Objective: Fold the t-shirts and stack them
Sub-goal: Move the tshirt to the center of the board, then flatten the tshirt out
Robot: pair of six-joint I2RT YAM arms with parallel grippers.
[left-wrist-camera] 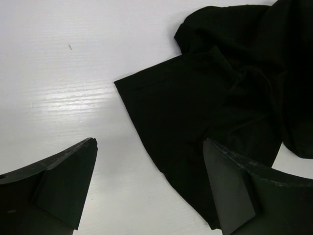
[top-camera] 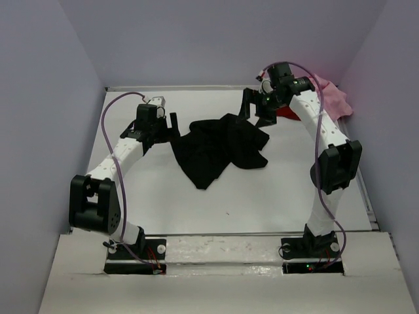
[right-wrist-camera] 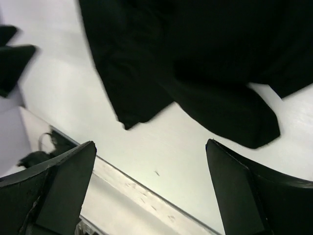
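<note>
- Shirt of plain black cloth, the black t-shirt (top-camera: 219,147), lies bunched and unfolded at the middle of the worktop (top-camera: 262,196), with a long point of fabric trailing toward 7 o'clock. No fold has been made yet.
- Pink t-shirt (top-camera: 330,95) is heaped at 2 o'clock from it, in the far right corner. A sliver of the red t-shirt (top-camera: 292,115) shows under the right arm. Both look parked out of the way so that one garment can be handled alone.
- Left pincer (top-camera: 167,131) sits at the black shirt's 9 o'clock edge, spread apart and holding nothing. Its wrist view shows a straight hem or sleeve edge running between the jaws, one jaw over cloth and the other over bare worktop. That stance suits nipping the edge.
- Right pincer (top-camera: 256,111) hangs at the shirt's 1 o'clock, also spread wide and empty. In its own view the cloth lies just beyond the jaws, not between them.
- Opposite sides are probably taken so that the two arms can draw the shirt flat before folding.
- Stacking looks far off; the task seems near its start.
</note>
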